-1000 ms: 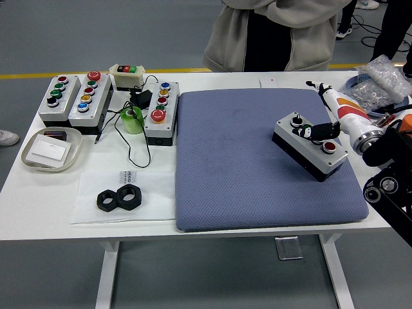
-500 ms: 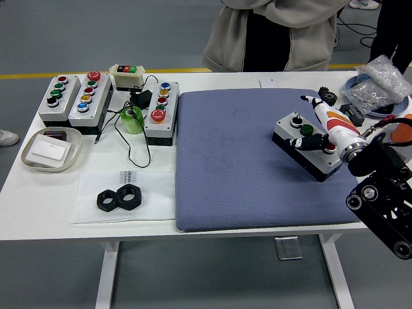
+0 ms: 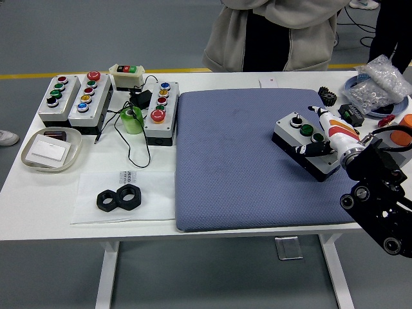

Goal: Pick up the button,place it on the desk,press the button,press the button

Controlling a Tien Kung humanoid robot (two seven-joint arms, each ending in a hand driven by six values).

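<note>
A grey button box (image 3: 302,145) with a black base lies at an angle on the right part of the blue mat (image 3: 232,161). Its black-and-white knob (image 3: 297,120) and two green buttons (image 3: 307,129) show. My right hand (image 3: 320,145) comes in from the right and rests on the box's near right end, with its dark fingers (image 3: 311,149) curled down onto the top where the red button was. That red button is hidden under the hand. The hand grasps nothing. The left arm is out of view.
Three button boxes (image 3: 161,112) and a small switch box (image 3: 127,76) stand at the back left with a green tape roll (image 3: 132,120) and cables. Two black nuts (image 3: 120,197) and a tray (image 3: 51,149) lie at the left. A plastic bag (image 3: 380,84) and small parts sit at the far right. A person (image 3: 277,32) stands behind the table.
My right hand has slid along the box top toward its near right end and come lower. It uncovered the green buttons and now covers the red one. The box has stayed put.
</note>
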